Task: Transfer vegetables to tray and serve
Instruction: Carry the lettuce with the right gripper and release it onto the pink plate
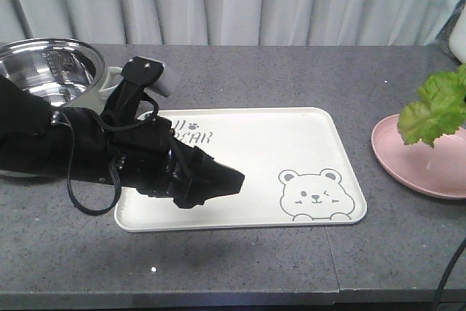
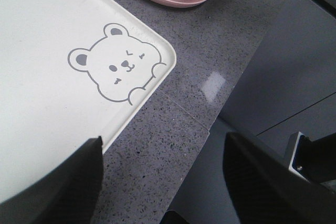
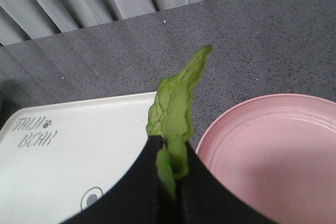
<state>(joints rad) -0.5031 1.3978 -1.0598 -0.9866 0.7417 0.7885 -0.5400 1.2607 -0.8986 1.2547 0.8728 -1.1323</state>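
A crinkly green lettuce leaf (image 3: 176, 98) is pinched in my right gripper (image 3: 170, 156), which is shut on its lower end. The leaf stands up between the cream-white tray (image 3: 79, 150) and the pink plate (image 3: 273, 150). From the front, the same leaf (image 1: 437, 107) hangs above the plate (image 1: 422, 165) at the right edge, and the right gripper itself is out of that view. My left gripper (image 1: 226, 180) hovers high over the tray's (image 1: 255, 151) left half. Its fingers (image 2: 63, 182) are wide apart with nothing between them, and the bear drawing (image 2: 118, 61) lies ahead.
A steel pot (image 1: 44, 67) stands at the back left, behind the left arm. The grey counter's front edge (image 2: 184, 129) drops off just past the tray's bear corner. A black cable (image 1: 448, 282) hangs at the front right.
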